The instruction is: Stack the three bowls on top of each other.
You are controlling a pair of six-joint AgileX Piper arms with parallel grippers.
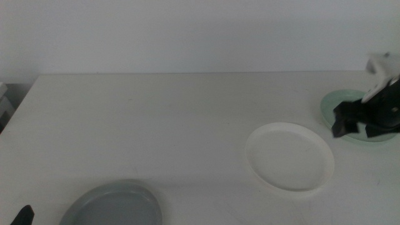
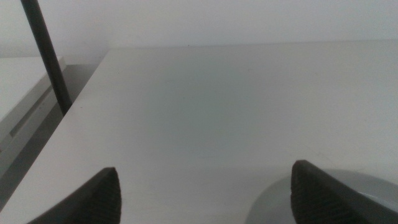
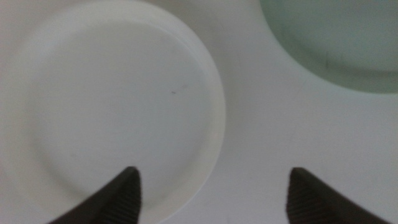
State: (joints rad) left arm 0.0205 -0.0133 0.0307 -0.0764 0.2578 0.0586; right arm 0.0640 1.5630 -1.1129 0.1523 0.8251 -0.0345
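Hovering at the right edge of the middle view, the right gripper (image 1: 355,127) hangs over the white bowl's right rim, short of the mint green bowl (image 1: 337,103), jaws spread wide and empty; its wrist view shows the white bowl (image 3: 112,112) under one jaw. All three bowls sit apart: white bowl right of centre, grey-blue bowl (image 1: 112,205) at lower left, just beside the waiting left gripper (image 2: 205,190), jaws also apart. Nothing stacked yet; next, I'd judge, a jaw must straddle a low rim and pinch
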